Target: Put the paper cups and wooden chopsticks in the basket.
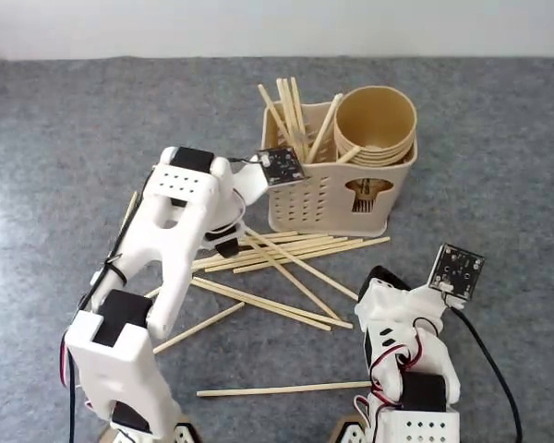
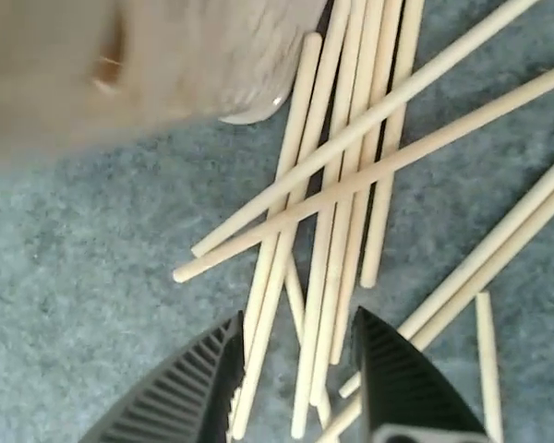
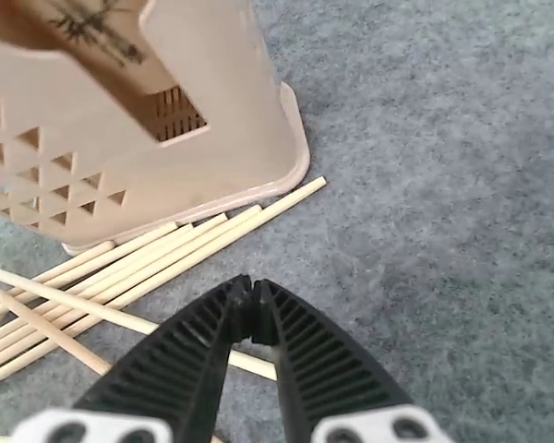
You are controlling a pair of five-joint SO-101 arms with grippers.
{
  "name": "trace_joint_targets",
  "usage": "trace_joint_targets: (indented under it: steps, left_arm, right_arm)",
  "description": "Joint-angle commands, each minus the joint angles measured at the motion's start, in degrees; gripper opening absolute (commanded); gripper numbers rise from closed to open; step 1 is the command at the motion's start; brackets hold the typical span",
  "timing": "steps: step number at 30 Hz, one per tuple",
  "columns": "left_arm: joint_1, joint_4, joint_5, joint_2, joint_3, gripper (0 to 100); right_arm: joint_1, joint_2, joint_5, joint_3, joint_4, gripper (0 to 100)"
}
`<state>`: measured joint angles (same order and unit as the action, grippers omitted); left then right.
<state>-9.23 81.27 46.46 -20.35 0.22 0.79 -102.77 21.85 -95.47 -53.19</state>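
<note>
1. Beige basket with a perforated wall, standing upright at about 1 o'clock from the middle of the table in the high view.
2. Inside, a stack of paper cups in the 3 o'clock half, and several wooden chopsticks leaning in the 9 o'clock half, fanning out above the rim.
3. On the grey carpet, loose chopsticks lying flat at 6 to 7 o'clock of the basket: one nearly parallel bundle just beside the base, others crossing it (exact number hard to tell).
4. Further at 6 o'clock, one single chopstick lying apart between the two arm bases.
5. Left gripper low over the bundle, at about 8 o'clock of the basket, jaws spread apart. Some sticks between the tips, but not clamped. Cannot tell if touching them.
6. Right gripper at about 5 o'clock of the basket, jaws pressed together with nothing held, above the carpet near the bundle's ends.
</note>
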Motion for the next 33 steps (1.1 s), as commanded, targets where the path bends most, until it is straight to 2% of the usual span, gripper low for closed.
trace_joint_targets:
  steps: [1,7,20,22,28,33]
  left_arm:
    - [4.1,0.4,1.1,-1.1,2.7,18]
    - [4.6,2.7,4.4,-0.9,3.4,18]
    - [3.3,3.3,4.0,0.1,3.0,18]
    - [2.4,3.3,3.4,2.5,3.0,18]
    - [-1.9,3.4,-4.3,15.7,3.2,18]
    - [-3.1,7.0,-4.9,23.7,3.2,18]
  right_arm:
    - [-0.3,-1.0,0.4,-1.0,-0.3,0.8]
    - [-0.3,-1.0,0.4,-1.0,-0.3,0.8]
    - [-0.3,-1.0,0.4,-1.0,-0.3,0.8]
    - [-0.3,-1.0,0.4,-1.0,-0.3,0.8]
    - [-0.3,-1.0,0.4,-1.0,-0.3,0.8]
    - [-0.3,-1.0,0.4,-1.0,-0.3,0.8]
